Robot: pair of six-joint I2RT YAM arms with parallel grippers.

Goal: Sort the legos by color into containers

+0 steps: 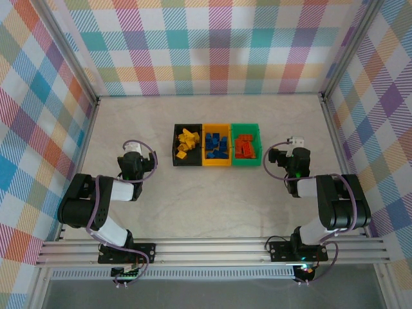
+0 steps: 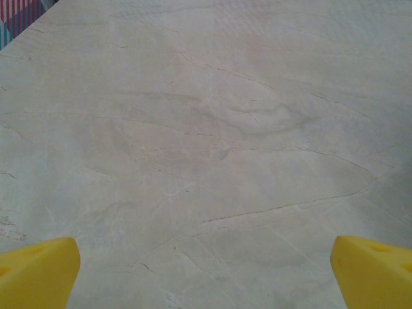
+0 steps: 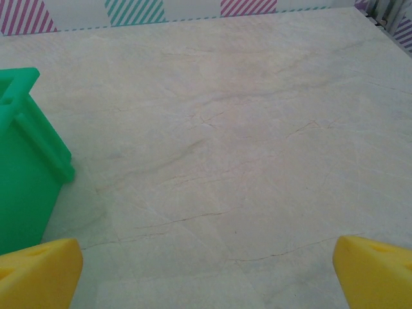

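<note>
Three joined bins stand in a row at mid-table. The black bin [image 1: 177,158] holds several yellow legos [image 1: 186,141]. The yellow-orange bin [image 1: 216,162] holds several blue legos [image 1: 217,145]. The green bin [image 1: 256,139] holds several orange-red legos [image 1: 244,146]; its corner [image 3: 26,161] shows at the left of the right wrist view. My left gripper [image 2: 206,273] is open over bare table, left of the bins, its yellow fingertips [image 2: 38,270] wide apart. My right gripper [image 3: 209,273] is open too, right of the green bin, with nothing between its fingertips [image 3: 376,267].
The marble-patterned tabletop [image 1: 212,206] is walled by plaid panels on three sides, with metal posts at the back corners. An aluminium rail [image 1: 212,250] carrying both arm bases runs along the near edge.
</note>
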